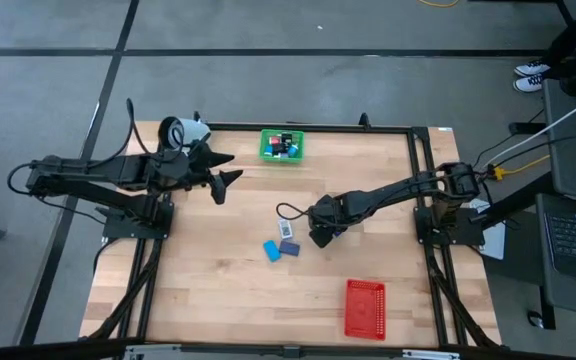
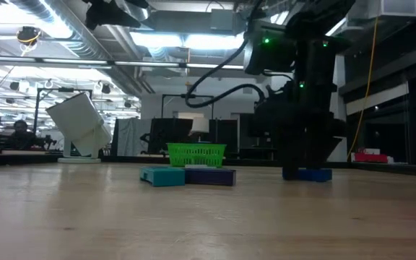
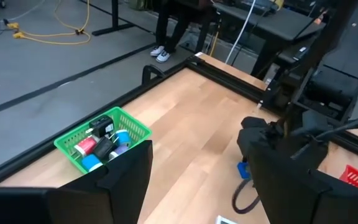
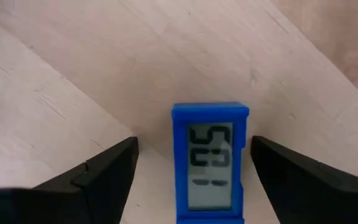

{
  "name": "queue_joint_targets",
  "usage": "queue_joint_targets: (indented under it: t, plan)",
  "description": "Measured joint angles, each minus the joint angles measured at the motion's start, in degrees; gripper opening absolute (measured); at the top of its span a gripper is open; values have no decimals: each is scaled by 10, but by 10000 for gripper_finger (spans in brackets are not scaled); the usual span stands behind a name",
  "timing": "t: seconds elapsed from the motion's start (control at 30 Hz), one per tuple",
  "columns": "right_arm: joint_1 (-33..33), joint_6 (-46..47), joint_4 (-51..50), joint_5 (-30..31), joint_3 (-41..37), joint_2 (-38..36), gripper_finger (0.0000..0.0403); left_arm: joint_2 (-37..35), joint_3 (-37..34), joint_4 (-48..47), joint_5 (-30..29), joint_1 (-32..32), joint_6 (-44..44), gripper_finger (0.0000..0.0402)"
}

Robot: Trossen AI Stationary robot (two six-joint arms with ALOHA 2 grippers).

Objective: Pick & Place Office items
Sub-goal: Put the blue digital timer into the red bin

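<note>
A small blue piece with a grey digit display (image 4: 210,158) lies flat on the wooden table. My right gripper (image 4: 194,152) hangs over it near the table's middle (image 1: 320,236), open, one finger on either side, with a gap to each. The low view shows this piece (image 2: 308,174) under the gripper (image 2: 305,148). A teal block (image 1: 272,250), a dark blue block (image 1: 290,247) and a white-blue bit (image 1: 287,229) lie just to its left. My left gripper (image 1: 220,178) waits open near the far left, above the table.
A green mesh tray (image 1: 282,145) at the far edge holds red-white, blue and black pieces (image 3: 98,146). A red mesh tray (image 1: 365,308) sits near the front right. A white lamp (image 1: 183,130) is at the far left corner. A black cord (image 1: 286,211) loops in the air from my right gripper.
</note>
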Motion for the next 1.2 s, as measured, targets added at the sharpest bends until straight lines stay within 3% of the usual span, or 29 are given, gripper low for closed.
queue_joint_targets:
  t: [0.2, 0.57, 0.93, 1.2]
  plan:
    - [5, 18, -2, 8, 1, 1, 274, 0, 0, 0, 0, 0, 2, 258]
    - [4, 24, 0, -4, 0, 0, 139, 0, 0, 0, 0, 1, 6, 258]
    - [-5, 65, 82, -63, -9, -55, 140, 1, 0, 0, -5, 1, 21, 258]
    - [4, 89, 335, -106, -5, -154, 138, 1, 0, 3, -5, 1, 23, 258]
